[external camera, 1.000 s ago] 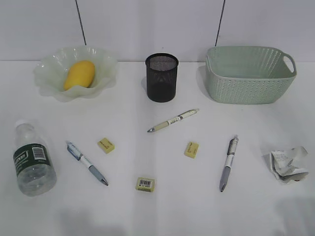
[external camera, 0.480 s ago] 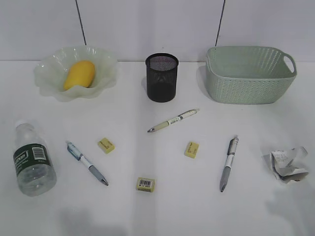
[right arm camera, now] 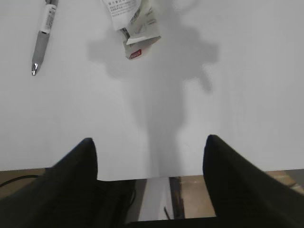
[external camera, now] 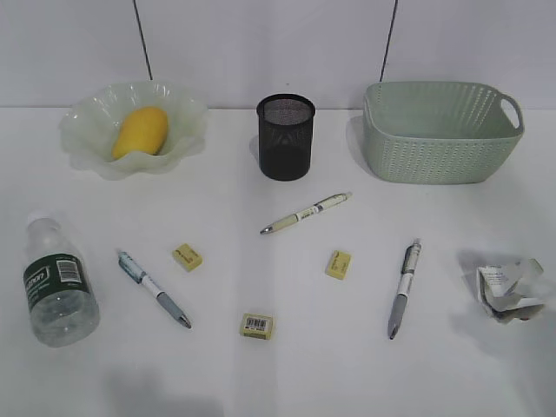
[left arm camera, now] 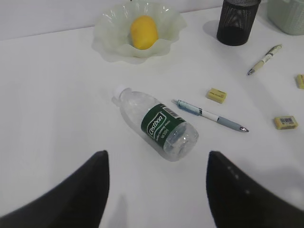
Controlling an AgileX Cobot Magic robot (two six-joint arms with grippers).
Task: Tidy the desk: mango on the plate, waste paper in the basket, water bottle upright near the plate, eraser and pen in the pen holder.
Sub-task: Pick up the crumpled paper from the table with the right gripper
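The mango (external camera: 141, 130) lies in the ruffled green plate (external camera: 87, 122) at the back left. The water bottle (external camera: 57, 282) lies on its side at the front left. The waste paper (external camera: 511, 291) sits at the front right. The black pen holder (external camera: 286, 137) and the basket (external camera: 439, 130) stand at the back. Three pens (external camera: 306, 213) (external camera: 153, 289) (external camera: 405, 288) and three erasers (external camera: 187, 256) (external camera: 339, 264) (external camera: 257, 326) lie on the desk. My left gripper (left arm camera: 156, 164) is open, high above the desk, well short of the bottle (left arm camera: 159, 126). My right gripper (right arm camera: 149, 140) is open over the desk's front edge, short of the paper (right arm camera: 130, 19).
Neither gripper shows in the exterior view. The left wrist view also shows the plate (left arm camera: 109, 28) with the mango (left arm camera: 144, 31), the pen holder (left arm camera: 235, 23) and a blue pen (left arm camera: 211, 115). The right wrist view shows a grey pen (right arm camera: 43, 33).
The shadow around the waste paper at the front right has grown and spread toward it. None of the objects has moved.
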